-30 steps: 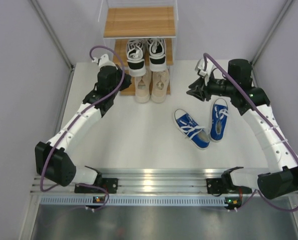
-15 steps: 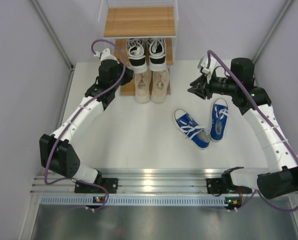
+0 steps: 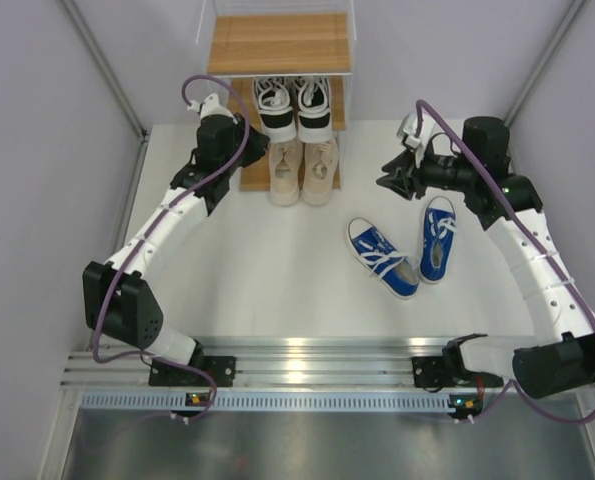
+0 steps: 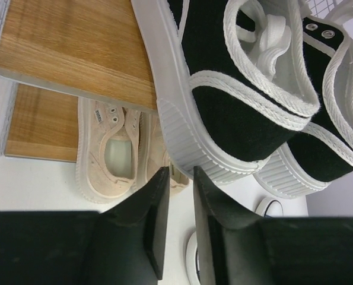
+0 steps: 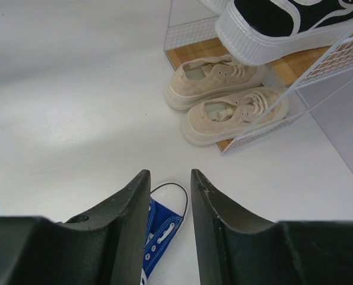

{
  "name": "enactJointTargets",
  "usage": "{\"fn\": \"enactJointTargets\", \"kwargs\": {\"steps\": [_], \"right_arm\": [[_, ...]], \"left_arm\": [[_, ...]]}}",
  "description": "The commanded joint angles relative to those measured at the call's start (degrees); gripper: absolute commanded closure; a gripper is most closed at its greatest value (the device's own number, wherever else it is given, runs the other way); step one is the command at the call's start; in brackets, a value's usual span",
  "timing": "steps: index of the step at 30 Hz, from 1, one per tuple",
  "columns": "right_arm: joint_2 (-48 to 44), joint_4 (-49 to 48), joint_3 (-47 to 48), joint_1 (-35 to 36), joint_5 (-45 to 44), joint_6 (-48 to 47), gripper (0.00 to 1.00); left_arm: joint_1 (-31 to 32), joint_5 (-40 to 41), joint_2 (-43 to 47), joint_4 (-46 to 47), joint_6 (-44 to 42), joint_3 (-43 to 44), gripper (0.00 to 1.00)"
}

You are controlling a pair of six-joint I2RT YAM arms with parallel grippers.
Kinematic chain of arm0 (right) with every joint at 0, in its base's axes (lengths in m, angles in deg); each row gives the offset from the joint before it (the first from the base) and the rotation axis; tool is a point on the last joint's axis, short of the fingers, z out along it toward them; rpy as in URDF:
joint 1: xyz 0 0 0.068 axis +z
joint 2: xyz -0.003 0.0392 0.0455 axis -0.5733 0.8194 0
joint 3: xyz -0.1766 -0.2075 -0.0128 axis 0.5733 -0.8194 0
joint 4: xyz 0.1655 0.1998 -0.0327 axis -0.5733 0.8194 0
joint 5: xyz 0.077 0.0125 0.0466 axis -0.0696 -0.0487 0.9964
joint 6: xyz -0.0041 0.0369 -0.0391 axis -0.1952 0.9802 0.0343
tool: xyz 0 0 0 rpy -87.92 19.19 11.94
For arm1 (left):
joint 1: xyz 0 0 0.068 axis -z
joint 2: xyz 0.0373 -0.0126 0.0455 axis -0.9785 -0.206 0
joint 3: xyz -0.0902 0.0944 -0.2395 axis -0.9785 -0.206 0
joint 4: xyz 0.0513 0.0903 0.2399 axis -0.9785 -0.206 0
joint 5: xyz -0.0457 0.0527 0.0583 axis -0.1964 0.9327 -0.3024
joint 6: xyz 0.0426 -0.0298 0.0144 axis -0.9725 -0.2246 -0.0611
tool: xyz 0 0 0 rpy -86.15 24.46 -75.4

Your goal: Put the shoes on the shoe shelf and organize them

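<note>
Top centre, a stepped wooden shoe shelf in white wire (image 3: 277, 42) holds black-and-white sneakers (image 3: 292, 105) on its middle board and beige sneakers (image 3: 302, 170) on the lowest. Two bright blue canvas sneakers (image 3: 382, 258) lie on the white counter (image 3: 277, 270), centre right. The left gripper (image 4: 181, 175) sits just beside a black heel, jaws slightly apart, empty. The right gripper (image 5: 168, 175) has its jaws apart, empty, near the shelf.

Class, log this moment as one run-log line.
shelf: black-and-white pair middle tier, beige pair bottom tier | blue pair: on table | left tool: open, empty | right tool: open, empty
</note>
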Motion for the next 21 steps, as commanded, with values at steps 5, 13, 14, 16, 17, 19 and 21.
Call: {"fn": "enactJointTargets", "kwargs": {"steps": [5, 13, 14, 16, 17, 19, 21], "right_arm": [[-3.09, 0.33, -0.65, -3.03, 2.81, 0.41, 0.57], [-0.9, 13.65, -4.51, -5.4, 1.6, -1.33, 0.28], [0.5, 15.96, -4.95, -5.41, 0.71, -3.18, 0.26], [2.87, 18.95, -6.45, -5.41, -2.61, -8.27, 0.25], [3.67, 22.54, -6.89, -5.41, -3.59, -12.56, 0.24], [5.51, 23.27, -8.82, -5.41, -7.96, -15.14, 0.24], [6.57, 23.19, -10.83, -5.41, -11.23, -19.09, 0.24]], "left_arm": [[-1.18, 2.1, 7.91, 1.91, -2.36, -0.02, 0.55], [-1.88, -4.66, 22.22, -3.8, -8.69, -7.74, 0.18], [-1.88, -6.75, 24.08, -4.32, -9.04, -9.32, 0.13], [-1.97, -8.18, 29.51, -5.73, -8.52, -14.86, 0.09], [-1.88, -8.53, 31.37, -6.08, -7.56, -17.14, 0.08], [-1.97, -10.19, 36.63, -6.44, -6.33, -23.2, 0.08], [-1.97, -11.16, 39.9, -6.44, -3.26, -26.81, 0.08]]}}
